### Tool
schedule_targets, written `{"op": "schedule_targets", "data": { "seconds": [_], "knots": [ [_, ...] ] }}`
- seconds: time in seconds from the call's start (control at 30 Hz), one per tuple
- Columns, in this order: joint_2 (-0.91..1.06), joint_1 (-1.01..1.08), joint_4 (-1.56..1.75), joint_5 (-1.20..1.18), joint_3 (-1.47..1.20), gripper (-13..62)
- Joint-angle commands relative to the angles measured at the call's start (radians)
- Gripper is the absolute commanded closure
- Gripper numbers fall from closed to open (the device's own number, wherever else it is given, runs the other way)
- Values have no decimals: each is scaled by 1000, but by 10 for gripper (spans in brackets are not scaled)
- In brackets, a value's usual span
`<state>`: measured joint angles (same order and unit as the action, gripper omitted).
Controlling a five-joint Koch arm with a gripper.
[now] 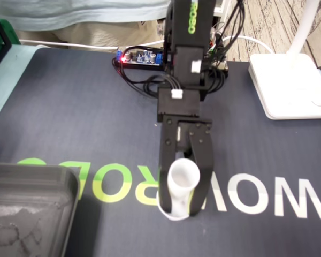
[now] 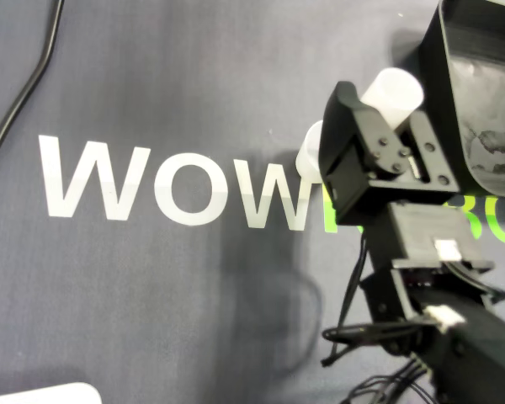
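1. White plastic, by the look of it: the white cylinder [image 1: 182, 182] stands between the black jaws of the gripper [image 1: 179, 208], one jaw at each side and both pressed to its wall. The gripper is clamped on it.
2. The hold sits low on the body, leaving the open top free. I judge this keeps the tube steady for carrying and lets it be set down or dropped without fouling the jaws.
3. The cylinder is over the pale lettering on the dark mat [image 1: 69, 107], near the front edge in the fixed view. It leans a little, and below it a second white cup stands on the mat. I cannot tell whether they touch.
4. In the overhead view its top [image 2: 393, 88] shows above the jaws, just beside the wall of the dark grey tray [image 2: 448, 67]. The second cup is the likely place for it.
5. The second cup's rim is what stands in the way. I judge the foot must clear it before the cylinder can go in.
6. Further off are a white lamp base [image 1: 289, 85], a circuit board [image 1: 142, 57] with a red light behind the arm, and a black cable [image 2: 25, 93]. All are well apart from the cylinder.
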<state>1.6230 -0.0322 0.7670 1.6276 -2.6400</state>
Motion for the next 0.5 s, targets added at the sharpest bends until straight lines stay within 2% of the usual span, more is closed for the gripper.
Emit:
{"op": "schedule_targets", "data": {
  "seconds": [0.0,0.13,0.23,0.47],
  "knots": [
    [-8,-11,110,12,23,485],
    [-41,-9,129,12,28,475],
    [-75,-3,135,12,38,369],
    [-100,14,152,6,40,262]
  ]
}}
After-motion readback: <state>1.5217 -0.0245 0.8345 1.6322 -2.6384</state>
